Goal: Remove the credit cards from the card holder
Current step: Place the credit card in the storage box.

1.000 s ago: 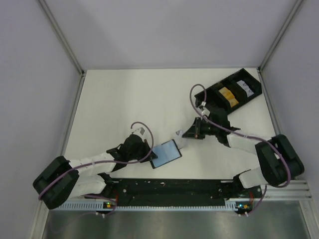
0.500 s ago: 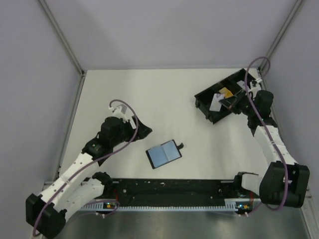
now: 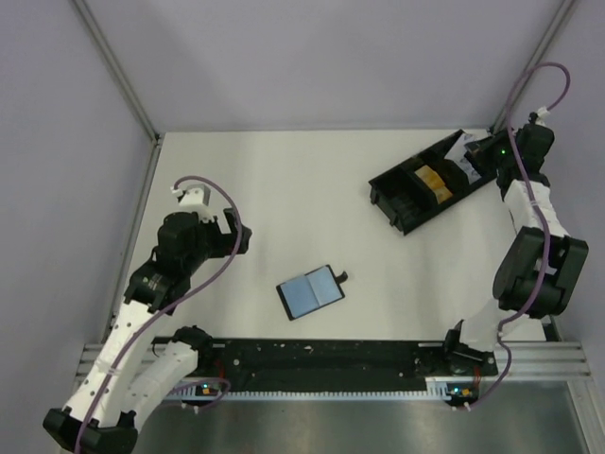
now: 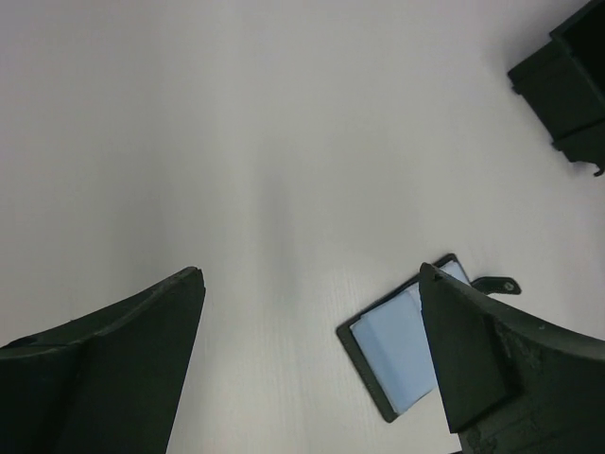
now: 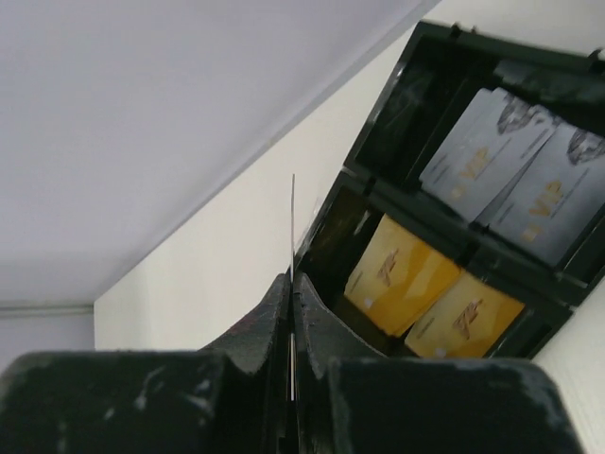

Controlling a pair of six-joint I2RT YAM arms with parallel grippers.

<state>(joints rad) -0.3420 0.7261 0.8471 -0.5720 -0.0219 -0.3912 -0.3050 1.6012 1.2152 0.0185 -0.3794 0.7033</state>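
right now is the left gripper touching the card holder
Apart. The top view shows the open left gripper off to the left of the card holder, with bare white table between them.

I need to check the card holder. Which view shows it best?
The top external view: the card holder lies open, unobstructed. The left wrist view shows it closer but partly hidden by the left gripper; the right wrist view misses it.
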